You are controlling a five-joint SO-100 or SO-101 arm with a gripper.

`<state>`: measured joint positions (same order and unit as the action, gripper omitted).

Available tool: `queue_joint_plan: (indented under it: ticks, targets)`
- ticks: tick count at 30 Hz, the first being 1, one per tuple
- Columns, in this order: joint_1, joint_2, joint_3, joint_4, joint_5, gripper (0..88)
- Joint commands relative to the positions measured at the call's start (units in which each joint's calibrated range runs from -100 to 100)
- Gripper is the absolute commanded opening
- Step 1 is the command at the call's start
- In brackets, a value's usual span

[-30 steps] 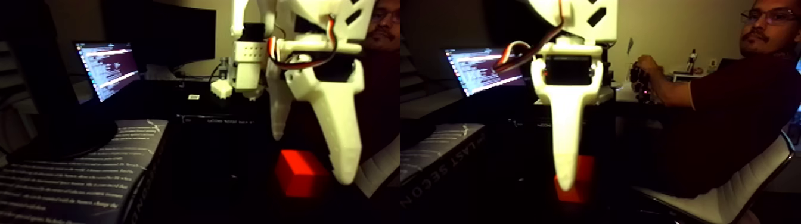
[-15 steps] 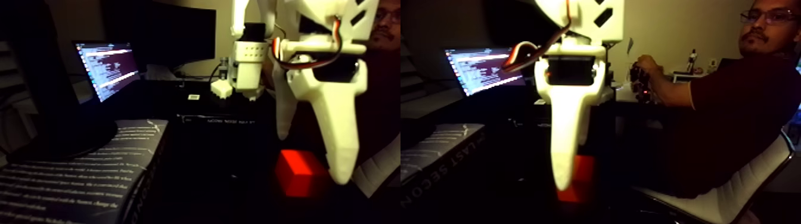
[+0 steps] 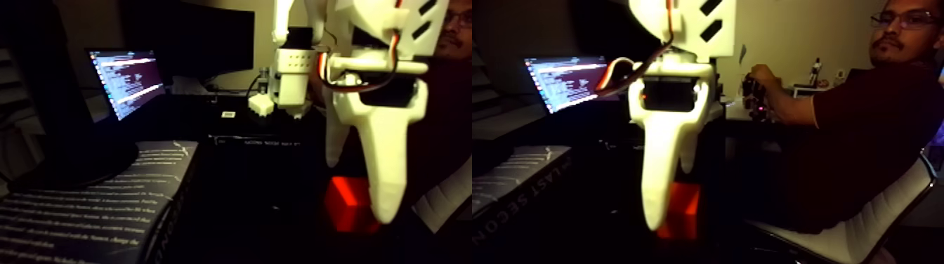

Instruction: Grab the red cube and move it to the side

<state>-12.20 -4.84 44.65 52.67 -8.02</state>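
On the dark desk (image 3: 267, 210), low in the fixed view's left half, the red cube (image 3: 346, 203) is sitting between the white gripper (image 3: 362, 186) fingers, which are reaching down around it. One broad finger (image 3: 386, 175) is covering the cube's right part; whether the jaws are pressing it I cannot tell. Behind, a laptop (image 3: 126, 81) is glowing, and a person (image 3: 857, 112) is sitting at the right.

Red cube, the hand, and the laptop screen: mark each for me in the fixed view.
red cube (image 3: 343, 203): fixed view, left half, on its lit left face.
hand (image 3: 362, 188): fixed view, left half, midway between its white fingertips.
laptop screen (image 3: 126, 81): fixed view, left half, middle of the glowing display.
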Motion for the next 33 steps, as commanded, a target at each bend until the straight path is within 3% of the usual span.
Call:
queue_joint_plan:
  ticks: [1, 33]
  targets:
    - [0.21, 0.13, -2.06, -0.39, -0.04, 42.3]
    - [1.71, 7.78, -10.77, 2.14, 0.77, 42.3]
